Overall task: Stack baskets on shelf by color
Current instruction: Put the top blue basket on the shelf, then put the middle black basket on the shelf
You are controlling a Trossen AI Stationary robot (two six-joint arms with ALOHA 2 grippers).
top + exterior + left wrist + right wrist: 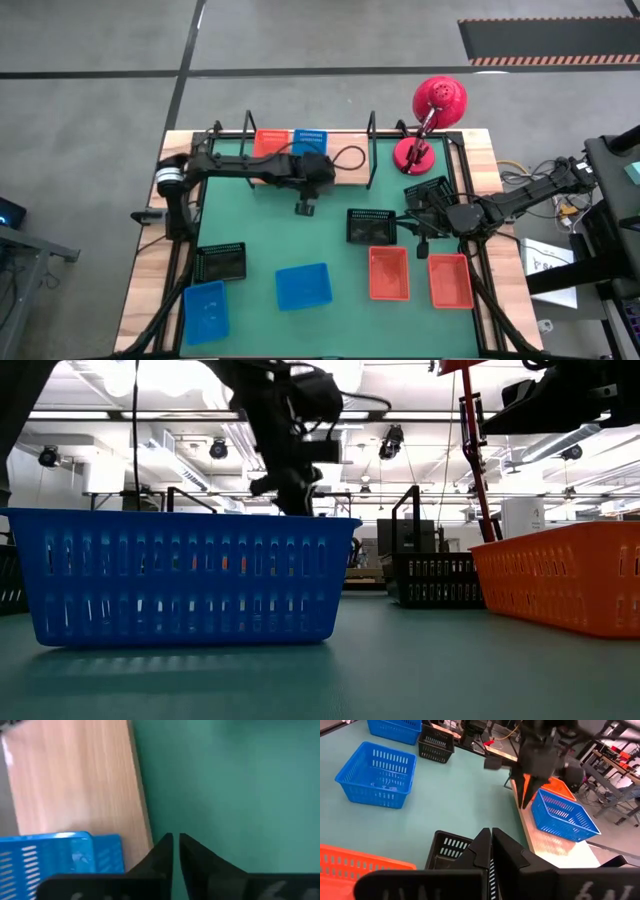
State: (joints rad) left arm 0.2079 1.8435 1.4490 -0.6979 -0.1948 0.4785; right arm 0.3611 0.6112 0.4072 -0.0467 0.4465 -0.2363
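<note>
On the wooden shelf at the table's far edge, an orange basket and a blue basket sit side by side. My left gripper hangs shut and empty over the green mat, just in front of the shelf's near edge; it points down, with the blue basket beside it. My right gripper waits shut above a black basket on the table's right. Loose on the mat are blue baskets, orange ones and black ones.
A red desk lamp stands at the far right corner beside the shelf. Black wire uprights rise at the shelf's ends. Bare mat lies between the shelf and the loose baskets.
</note>
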